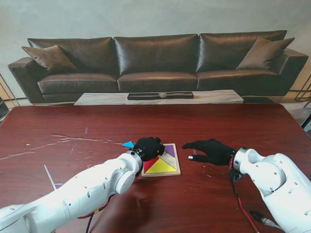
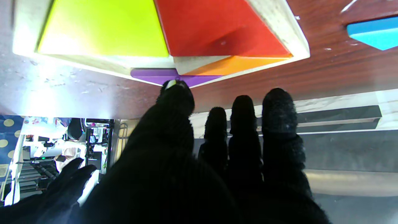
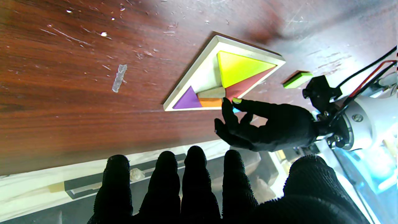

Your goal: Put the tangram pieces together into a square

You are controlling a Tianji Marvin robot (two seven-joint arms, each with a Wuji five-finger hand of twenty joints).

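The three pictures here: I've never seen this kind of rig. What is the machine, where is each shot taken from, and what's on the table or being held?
A two-armed robot with black-gloved five-finger hands works at a brown table. The wide shot looks down from its stand; the other two come from wrist cameras and appear upside down. On the table lies a wooden tray with yellow, red, orange and purple tangram pieces in it. A blue piece and a green piece lie outside. The left hand hovers over the tray, fingers apart; the right hand is spread open beside it. Neither holds anything.
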